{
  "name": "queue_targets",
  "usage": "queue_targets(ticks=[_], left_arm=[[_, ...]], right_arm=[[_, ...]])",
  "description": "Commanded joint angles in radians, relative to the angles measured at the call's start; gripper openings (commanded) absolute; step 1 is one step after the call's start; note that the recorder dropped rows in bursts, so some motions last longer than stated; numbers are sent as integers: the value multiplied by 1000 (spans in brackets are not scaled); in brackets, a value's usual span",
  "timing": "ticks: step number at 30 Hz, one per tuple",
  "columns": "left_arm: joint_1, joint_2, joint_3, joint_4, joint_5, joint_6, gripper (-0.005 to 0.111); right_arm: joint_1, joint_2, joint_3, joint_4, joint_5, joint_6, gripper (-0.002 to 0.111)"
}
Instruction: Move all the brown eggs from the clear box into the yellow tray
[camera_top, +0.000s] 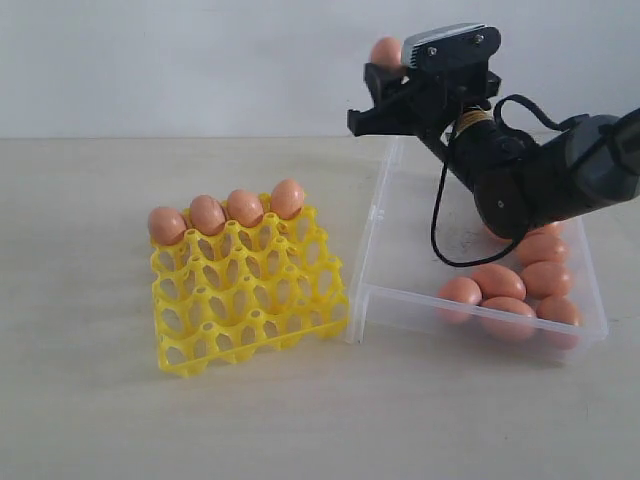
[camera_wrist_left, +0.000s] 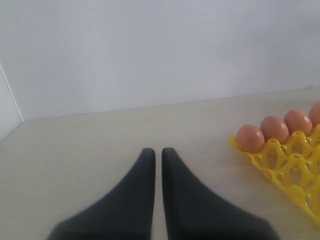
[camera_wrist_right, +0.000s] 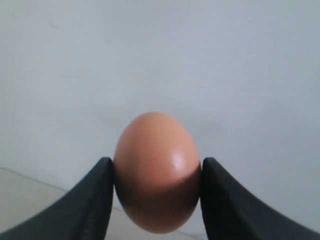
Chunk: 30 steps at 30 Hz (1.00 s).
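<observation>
My right gripper (camera_top: 384, 72) is raised high over the far end of the clear box (camera_top: 400, 235) and is shut on one brown egg (camera_top: 386, 52). In the right wrist view that egg (camera_wrist_right: 157, 170) sits upright between both fingers of the gripper (camera_wrist_right: 156, 161). Several more brown eggs (camera_top: 510, 290) lie at the near right end of the box. The yellow tray (camera_top: 250, 300) stands left of the box, its back row filled with several eggs (camera_top: 226, 212). My left gripper (camera_wrist_left: 158, 150) is shut with nothing in it, high over bare table beside the tray (camera_wrist_left: 295, 170).
A black cable (camera_top: 437, 220) loops down from the right arm over the box. The beige table (camera_top: 100, 400) runs back to a white wall. The left arm does not show in the exterior view.
</observation>
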<state>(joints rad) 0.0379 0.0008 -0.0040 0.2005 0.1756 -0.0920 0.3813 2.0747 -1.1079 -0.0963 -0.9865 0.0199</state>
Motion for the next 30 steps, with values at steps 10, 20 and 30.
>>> queue_targets(ticks=[10, 20, 30], left_arm=[[-5, -1, 4, 0, -3, -5, 4], [-5, -1, 4, 0, -3, -5, 4], [-5, -1, 4, 0, -3, -5, 4]], right_arm=[[1, -4, 0, -500, -235, 552, 0], [87, 117, -31, -514, -235, 579, 0], [216, 283, -211, -518, -235, 610, 0]])
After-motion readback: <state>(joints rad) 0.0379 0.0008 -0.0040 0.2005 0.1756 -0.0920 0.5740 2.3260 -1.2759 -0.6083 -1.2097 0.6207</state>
